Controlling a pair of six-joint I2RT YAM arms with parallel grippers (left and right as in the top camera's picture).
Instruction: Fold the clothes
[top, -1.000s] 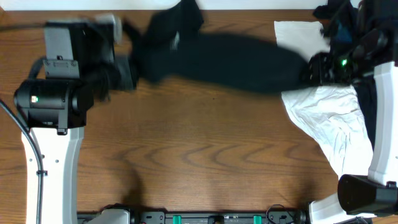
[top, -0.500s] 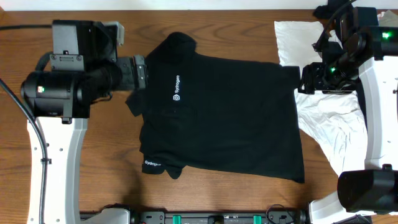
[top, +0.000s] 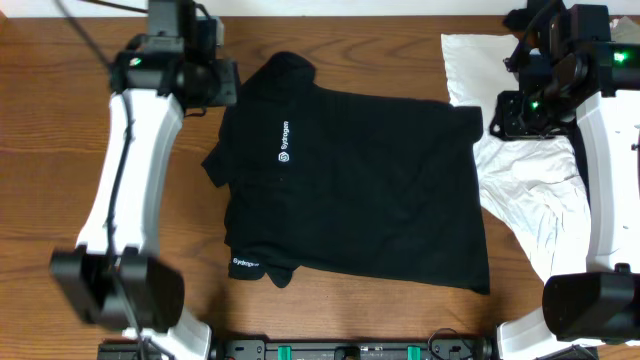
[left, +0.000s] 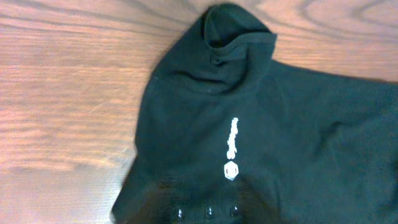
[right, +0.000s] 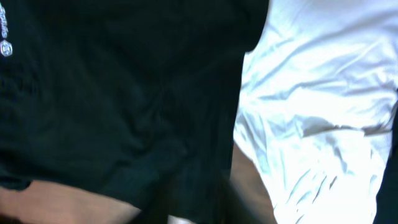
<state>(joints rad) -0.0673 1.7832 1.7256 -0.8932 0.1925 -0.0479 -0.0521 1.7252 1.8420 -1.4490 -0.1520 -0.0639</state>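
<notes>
We see the black polo shirt (top: 380, 190) lying flat and spread out in the middle of the brown wood surface (top: 340, 315). It looks soft and not shiny. Its collar (top: 290, 66) points to the left. A small round white logo (top: 283, 156) sits on the chest, with a row of white print beside it. Some white letters (top: 243, 263) show at the near left corner. The shirt's right edge touches the big crumpled white cloth (top: 525, 195). Wood shows all along the left side and the near side of the shirt. The left arm (top: 125, 170) ends just beside the far sleeve. The right arm (top: 605, 180) ends by the shirt's far right corner. The left jaws and the right jaws are both partly open.
</notes>
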